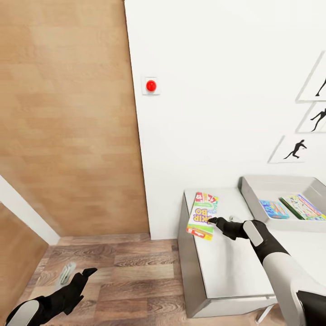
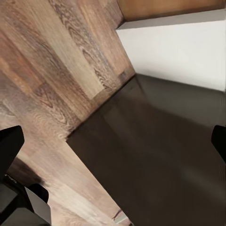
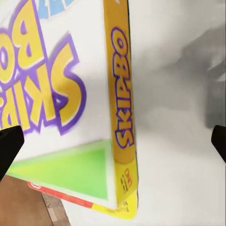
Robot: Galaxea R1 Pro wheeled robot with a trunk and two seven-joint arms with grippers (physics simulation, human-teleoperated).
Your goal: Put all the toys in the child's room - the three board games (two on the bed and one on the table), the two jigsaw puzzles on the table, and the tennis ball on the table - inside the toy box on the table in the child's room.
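I am reaching my right pincer (image 1: 212, 221) out over the white table (image 1: 231, 267), and its fingers are standing wide apart with nothing held between them. The tips are sitting right at the near long edge of the Skip-Bo game box (image 1: 202, 215); I cannot tell whether they are touching it. In my right wrist view the box (image 3: 61, 108) is lying flat with its yellow side strip facing me, and my two dark fingertips (image 3: 9, 146) are showing at either margin, well apart from each other.

The game box is lying at the far left corner of the table, its end overhanging the table's left edge a little. The grey toy box (image 1: 253, 203) is sitting along the table's far edge toward the right, close to the white wall (image 1: 217, 90). Inside it, a blue flat box (image 1: 273, 209) and a green flat box (image 1: 300, 207) are lying side by side.

My left pincer (image 1: 83, 277) is hanging low over the wooden floor (image 1: 136, 271), to the left of the table, also spread open and holding nothing. In my left wrist view its fingertips (image 2: 10, 143) are framing the floor (image 2: 42, 70) and a dark shadowed surface.

A red button (image 1: 151, 85) is sitting on the wall beside the wooden door (image 1: 68, 113).
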